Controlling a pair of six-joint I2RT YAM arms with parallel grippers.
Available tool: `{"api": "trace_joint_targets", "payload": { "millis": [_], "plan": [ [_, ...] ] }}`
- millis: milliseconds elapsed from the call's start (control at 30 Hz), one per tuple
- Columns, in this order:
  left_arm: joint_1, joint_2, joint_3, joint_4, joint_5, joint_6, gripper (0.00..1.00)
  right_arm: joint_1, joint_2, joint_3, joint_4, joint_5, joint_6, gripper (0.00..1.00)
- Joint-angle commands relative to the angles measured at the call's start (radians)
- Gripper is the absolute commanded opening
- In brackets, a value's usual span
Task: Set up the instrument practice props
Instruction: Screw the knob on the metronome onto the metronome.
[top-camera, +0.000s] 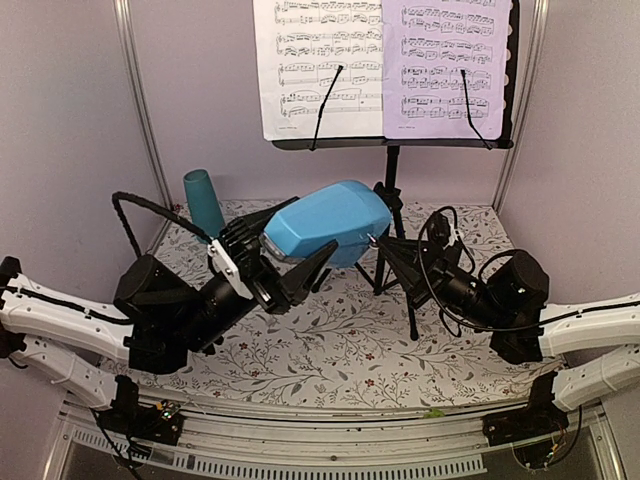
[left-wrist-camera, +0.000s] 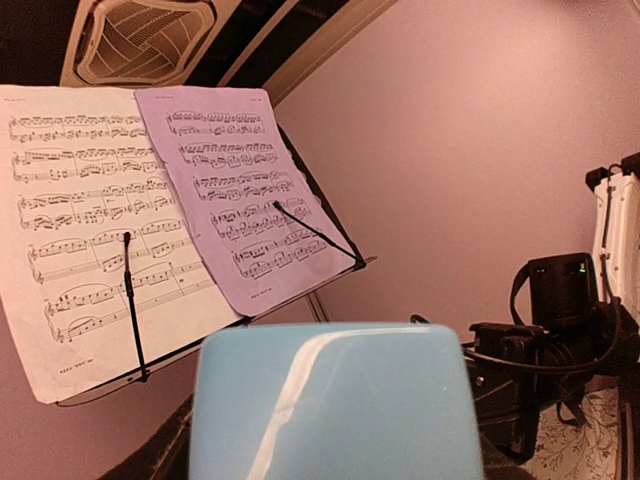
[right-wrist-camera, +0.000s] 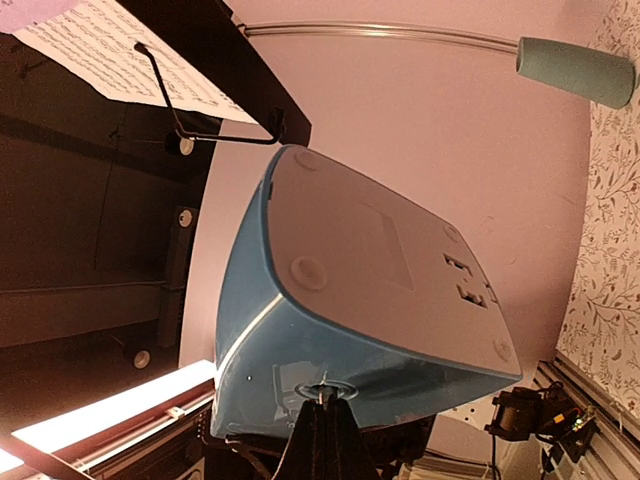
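Above floral tabletop (top-camera: 350, 350), left gripper (top-camera: 300, 240) clamps blue metronome (top-camera: 340, 222) midair, right gripper (top-camera: 382, 240) pinched shut at its side.

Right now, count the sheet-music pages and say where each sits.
2. The white page is on the left of the stand's tray, the lavender page on its right. Another behind them could be hidden.

Left gripper (top-camera: 303, 232) clamped on metronome (top-camera: 342, 220), right gripper (top-camera: 383, 240) closed
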Motion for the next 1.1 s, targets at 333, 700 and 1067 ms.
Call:
{"api": "trace_joint_targets", "payload": {
  "millis": [333,700,1067],
  "plan": [
    [-0.069,0.11,-0.028,0.562,0.077,0.156,0.0,0.065,0.097,0.041,0.353,0.121,0.198,0.0],
    [-0.063,-0.04,0.069,0.083,-0.197,-0.11,0.0,0.065,-0.232,0.046,-0.401,0.199,-0.262,0.47],
    [-0.052,0.0,0.37,-0.607,-0.347,-0.34,0.0,0.245,-0.186,0.184,-0.758,0.635,-1.187,0.61]
  ]
}}
